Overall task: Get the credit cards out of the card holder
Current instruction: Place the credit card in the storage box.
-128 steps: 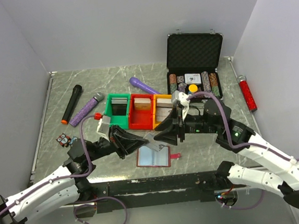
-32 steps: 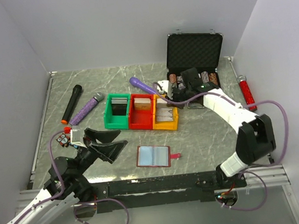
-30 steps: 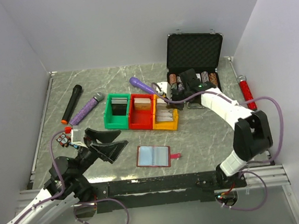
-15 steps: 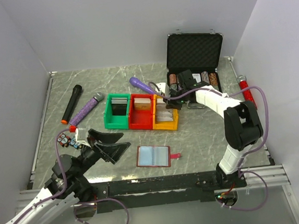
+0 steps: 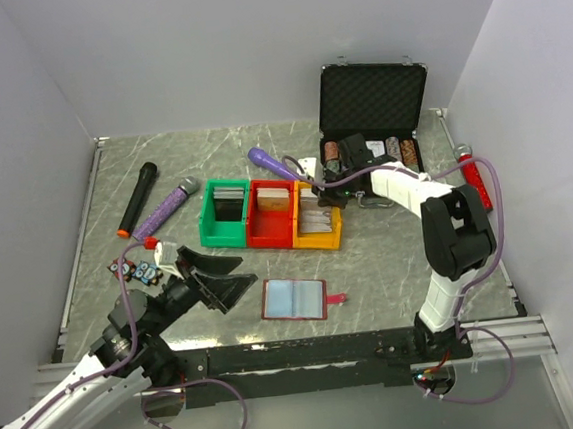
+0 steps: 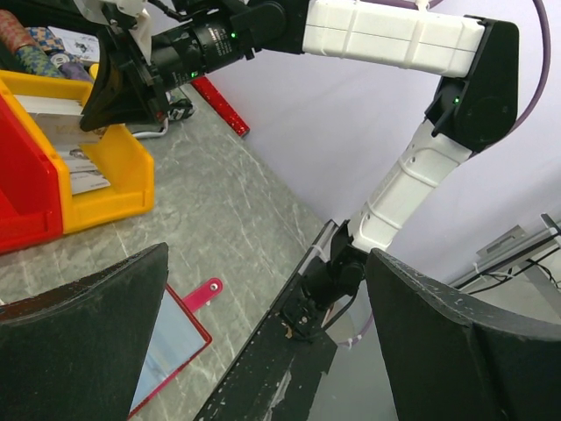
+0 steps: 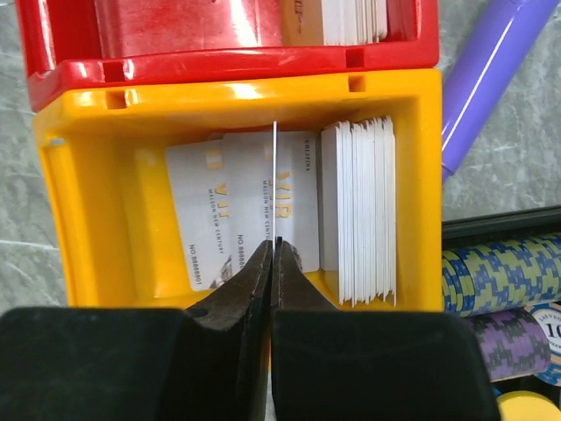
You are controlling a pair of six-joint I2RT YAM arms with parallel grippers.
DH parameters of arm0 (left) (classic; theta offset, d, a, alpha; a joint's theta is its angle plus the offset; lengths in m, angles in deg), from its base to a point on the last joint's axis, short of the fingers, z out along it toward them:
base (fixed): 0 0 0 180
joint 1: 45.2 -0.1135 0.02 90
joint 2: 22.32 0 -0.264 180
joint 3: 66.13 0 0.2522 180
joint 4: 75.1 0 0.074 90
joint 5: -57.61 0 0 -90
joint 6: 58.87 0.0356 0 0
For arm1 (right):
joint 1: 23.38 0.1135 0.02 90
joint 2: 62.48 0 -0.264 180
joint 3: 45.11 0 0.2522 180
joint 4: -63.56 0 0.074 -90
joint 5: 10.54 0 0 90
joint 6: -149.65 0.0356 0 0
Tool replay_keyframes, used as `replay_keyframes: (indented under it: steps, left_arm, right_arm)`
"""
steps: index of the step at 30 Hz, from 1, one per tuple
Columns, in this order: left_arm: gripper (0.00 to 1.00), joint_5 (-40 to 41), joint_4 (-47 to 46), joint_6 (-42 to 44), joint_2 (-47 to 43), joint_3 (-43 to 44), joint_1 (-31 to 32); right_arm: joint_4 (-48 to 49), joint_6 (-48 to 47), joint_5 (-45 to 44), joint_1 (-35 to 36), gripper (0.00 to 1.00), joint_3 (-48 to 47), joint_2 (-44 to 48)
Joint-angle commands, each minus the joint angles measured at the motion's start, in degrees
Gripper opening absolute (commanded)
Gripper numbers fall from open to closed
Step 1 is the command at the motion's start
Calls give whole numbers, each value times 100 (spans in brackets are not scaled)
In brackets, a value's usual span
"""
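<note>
Having swung away from the open card holder (image 5: pixel 294 299) at lower centre, the right claw (image 7: pixel 273 250), pinched shut on one freed card (image 7: pixel 274 175), hangs over the yellow bin (image 7: pixel 237 96) while the left claw (image 5: pixel 234 276) gapes empty.

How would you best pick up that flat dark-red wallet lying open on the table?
Probably at the small pink snap tab on its right edge, coming in low from the right: the dark-red folding card holder lies open and flat, so little else protrudes.
</note>
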Motion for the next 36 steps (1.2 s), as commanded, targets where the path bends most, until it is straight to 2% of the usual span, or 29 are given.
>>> replay_keyframes:
  steps: [1, 15, 20, 21, 23, 28, 36]
  left_arm:
    - [99, -114, -104, -24, -105, 9, -15]
    - [99, -114, -112, -41, -88, -27, -14]
    - [99, -140, -138, -50, -53, -27, -14]
    - [99, -149, -147, -59, -53, -35, -14]
    - [99, -175, -165, -59, -53, -44, -14]
    - [99, -219, -191, -68, -88, -70, -14]
    - [99, -254, -200, -77, -132, -71, -14]
  right_arm:
    - [255, -67, 33, -66, 0, -232, -134]
    - [616, 258, -240, -57, 1, -109, -301]
    - [677, 346, -319, -57, 10, -118, -301]
    - [677, 364, -327, -57, 19, -127, -292]
    - [704, 460, -336, -66, 26, -153, -284]
    - [739, 566, -450, -66, 32, -188, -240]
    - [1063, 916, -714, -57, 34, -259, 24]
